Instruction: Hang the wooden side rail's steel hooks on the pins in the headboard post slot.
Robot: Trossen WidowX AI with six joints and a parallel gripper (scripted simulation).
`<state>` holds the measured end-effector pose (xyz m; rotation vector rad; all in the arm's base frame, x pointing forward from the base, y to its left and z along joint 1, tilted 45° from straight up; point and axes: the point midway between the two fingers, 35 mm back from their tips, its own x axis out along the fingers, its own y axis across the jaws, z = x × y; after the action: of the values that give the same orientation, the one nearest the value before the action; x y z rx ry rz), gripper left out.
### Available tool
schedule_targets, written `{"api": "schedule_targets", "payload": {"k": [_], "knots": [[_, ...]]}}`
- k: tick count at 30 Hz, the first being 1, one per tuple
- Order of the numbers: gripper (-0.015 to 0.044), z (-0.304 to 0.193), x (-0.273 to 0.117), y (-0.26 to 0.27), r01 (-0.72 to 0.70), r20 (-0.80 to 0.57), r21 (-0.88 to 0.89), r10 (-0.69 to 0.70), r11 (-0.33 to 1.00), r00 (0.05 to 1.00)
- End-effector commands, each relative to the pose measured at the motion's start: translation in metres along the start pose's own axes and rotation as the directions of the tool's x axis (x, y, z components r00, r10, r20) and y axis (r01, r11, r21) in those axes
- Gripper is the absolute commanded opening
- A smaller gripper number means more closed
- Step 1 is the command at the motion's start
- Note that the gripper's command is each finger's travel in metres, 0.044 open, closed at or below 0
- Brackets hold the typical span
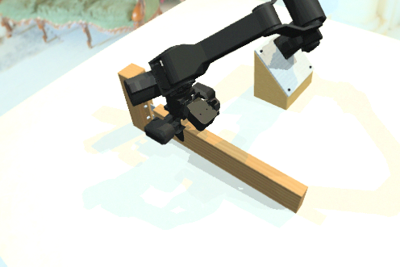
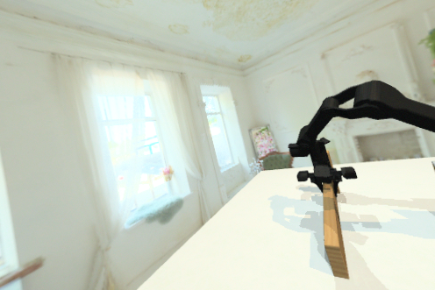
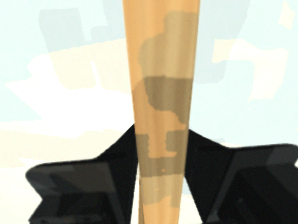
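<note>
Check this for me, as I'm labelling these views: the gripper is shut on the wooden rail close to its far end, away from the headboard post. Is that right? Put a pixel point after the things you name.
Not quite: the gripper [image 1: 180, 130] [image 2: 330, 188] [image 3: 153, 124] is shut on the wooden rail [image 1: 242, 159] [image 2: 331, 222] [image 3: 162, 45], but near the end beside the headboard post [image 1: 132, 73], as the top view shows.

Hook seating (behind the claw [image 1: 179, 130] [image 2: 326, 187] [image 3: 153, 124]) unclear.

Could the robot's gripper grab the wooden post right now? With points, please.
Probably not: the gripper [image 1: 181, 131] [image 2: 330, 187] [image 3: 153, 124] is shut on the wooden rail [image 1: 246, 164] [image 2: 331, 227] [image 3: 162, 50], so it would likely have to let go first.
</note>
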<state>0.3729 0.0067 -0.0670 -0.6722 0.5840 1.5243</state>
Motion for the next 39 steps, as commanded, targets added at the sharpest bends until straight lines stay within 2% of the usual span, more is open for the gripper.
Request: {"api": "schedule_targets", "payload": {"k": [1, 39], "knots": [[0.0000, -0.0037, -0.0042, -0.0002, 0.013, -0.002, 0.001, -0.013, 1.000, 1.000], [0.0000, -0.0068, -0.0064, -0.0013, 0.013, -0.002, 0.001, -0.013, 1.000, 1.000]]}}
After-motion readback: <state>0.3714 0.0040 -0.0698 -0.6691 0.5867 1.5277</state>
